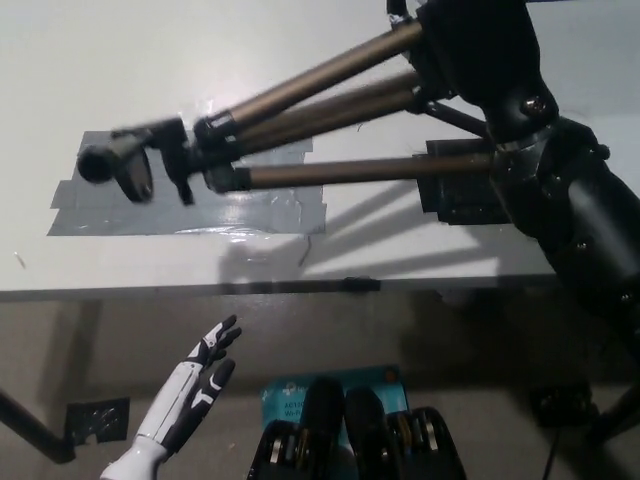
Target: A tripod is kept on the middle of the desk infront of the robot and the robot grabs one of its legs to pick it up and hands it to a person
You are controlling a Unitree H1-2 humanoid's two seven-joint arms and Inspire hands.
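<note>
Above the table (120,60), the right hand (480,50) is clamping the tripod (330,172) by its legs, holding it clear of the surface with its head over the tape (110,210). Below the table edge, the left hand (195,385) is resting, fingers spread, holding nothing.

We are looking at a tripod (310,98) with bronze-coloured legs and a black head with a stubby handle, slightly blurred. It is hanging clear of the desk (120,60) and casting its shadow there. Its head is pointing to the picture's left, over the grey tape (110,205). One leg is splaying away from the others. The black right hand (480,45) is gripping the far leg ends.
</note>
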